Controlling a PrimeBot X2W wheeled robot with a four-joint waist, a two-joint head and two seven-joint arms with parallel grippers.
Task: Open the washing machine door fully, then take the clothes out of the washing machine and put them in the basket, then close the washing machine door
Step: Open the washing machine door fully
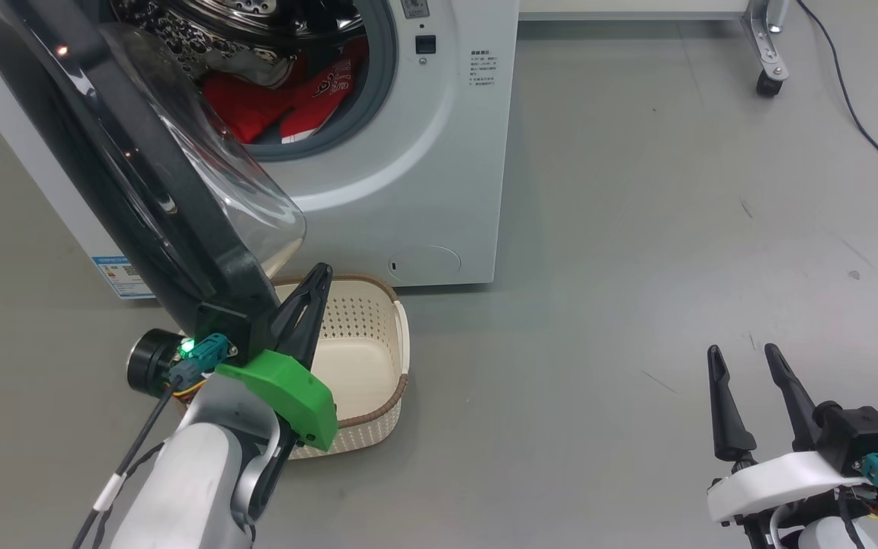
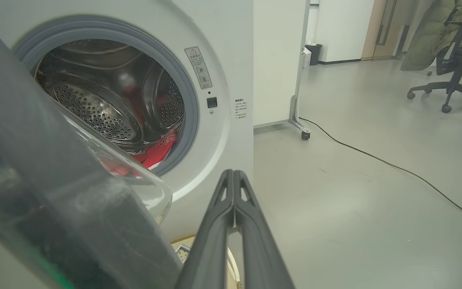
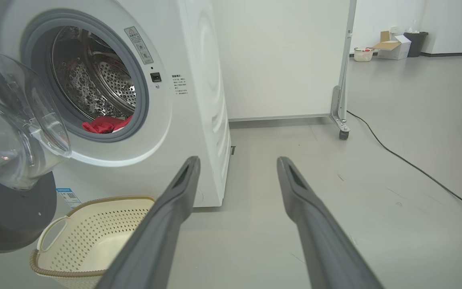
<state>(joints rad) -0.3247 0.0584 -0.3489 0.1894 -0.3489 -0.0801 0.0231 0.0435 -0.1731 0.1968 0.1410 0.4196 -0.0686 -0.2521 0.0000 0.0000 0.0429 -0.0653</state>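
The washing machine stands with its round mouth uncovered. The washing machine door, black-rimmed with a clear glass bowl, is swung out towards me at the left. Red clothes lie in the steel drum and also show as clothes low in the mouth. The cream basket sits on the floor below the door. My left gripper is shut on nothing, close beside the door's lower free edge and above the basket; I cannot tell if it touches. My right gripper hangs open and empty at the lower right.
Grey floor stretches right of the machine. A black cable runs past a castor of a wheeled frame. An office chair with a green coat stands far off. A small basket and boxes sit by the far wall.
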